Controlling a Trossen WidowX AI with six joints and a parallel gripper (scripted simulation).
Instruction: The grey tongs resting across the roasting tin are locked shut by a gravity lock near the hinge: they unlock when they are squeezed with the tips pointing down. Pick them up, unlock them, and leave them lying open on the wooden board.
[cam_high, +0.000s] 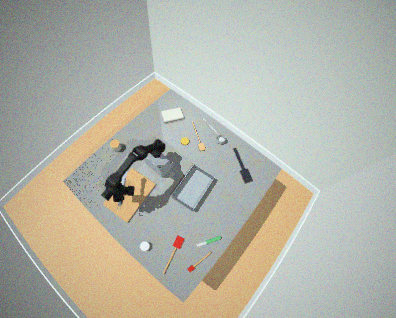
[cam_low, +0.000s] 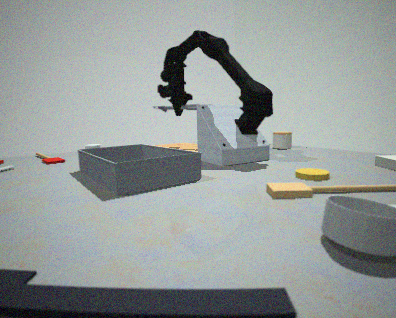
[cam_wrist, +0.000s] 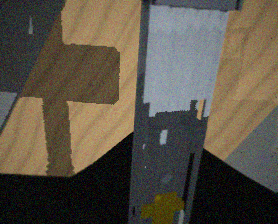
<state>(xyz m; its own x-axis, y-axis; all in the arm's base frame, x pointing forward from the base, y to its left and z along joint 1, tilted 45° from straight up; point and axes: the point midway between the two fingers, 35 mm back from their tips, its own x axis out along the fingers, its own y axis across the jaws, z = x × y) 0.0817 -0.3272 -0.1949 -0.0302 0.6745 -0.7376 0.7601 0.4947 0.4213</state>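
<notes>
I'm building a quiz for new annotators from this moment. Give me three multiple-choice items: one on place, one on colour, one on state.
1. Where is the gripper?
A. over the wooden board
B. inside the roasting tin
C. beside the white cap

2. What colour is the flat disc near the wooden spatula?
A. red
B. yellow
C. green

3. What is the gripper's state?
A. wide open, empty
B. shut on nothing
C. shut on the grey tongs

Answers: A, the top view puts it above the board; B, the disc shows yellow; C, the wrist view shows the tongs between the fingers.
</notes>
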